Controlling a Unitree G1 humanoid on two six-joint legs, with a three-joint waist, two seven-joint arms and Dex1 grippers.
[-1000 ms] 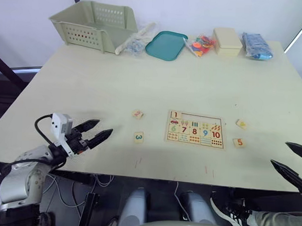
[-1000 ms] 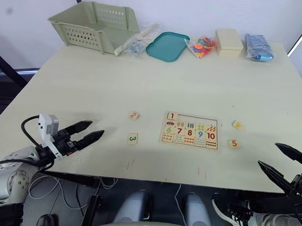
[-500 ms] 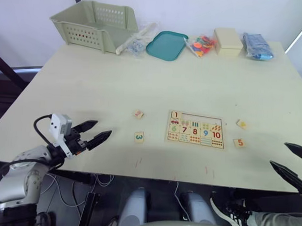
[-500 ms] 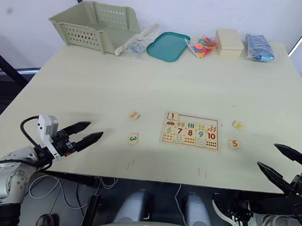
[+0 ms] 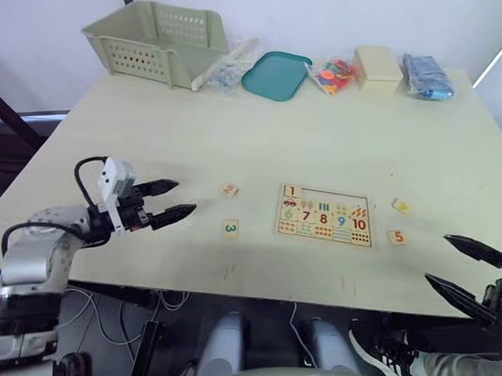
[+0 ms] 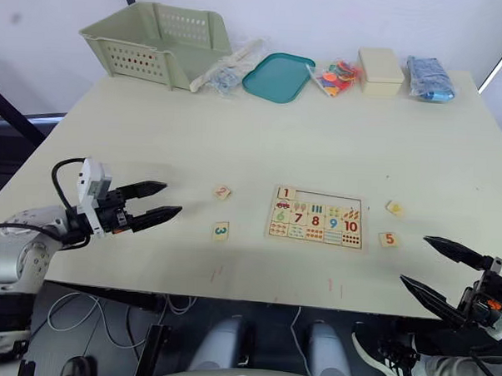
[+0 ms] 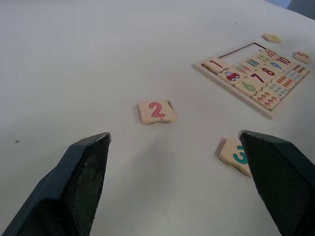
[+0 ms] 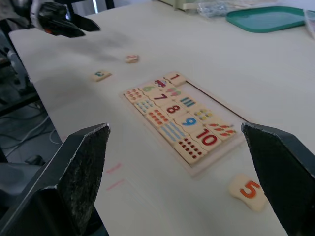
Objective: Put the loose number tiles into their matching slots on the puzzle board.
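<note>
Left wrist view: the left gripper [image 7: 172,191], fingers spread and empty, faces the 2 tile [image 7: 156,111] and 3 tile [image 7: 237,156]; the puzzle board [image 7: 256,73] holds the 1 tile [image 7: 215,64]. The right gripper [image 6: 444,275] gapes near the 5 tile [image 6: 388,239].

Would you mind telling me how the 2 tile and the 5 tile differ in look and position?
The 2 tile carries a pink digit; the 5 tile carries an orange one. The 2 tile lies on the table off the left end of the puzzle board, ahead of the open left gripper; the 5 tile lies off the right end, nearer the open right gripper. Both are loose, small light-wood squares lying face up.
</note>
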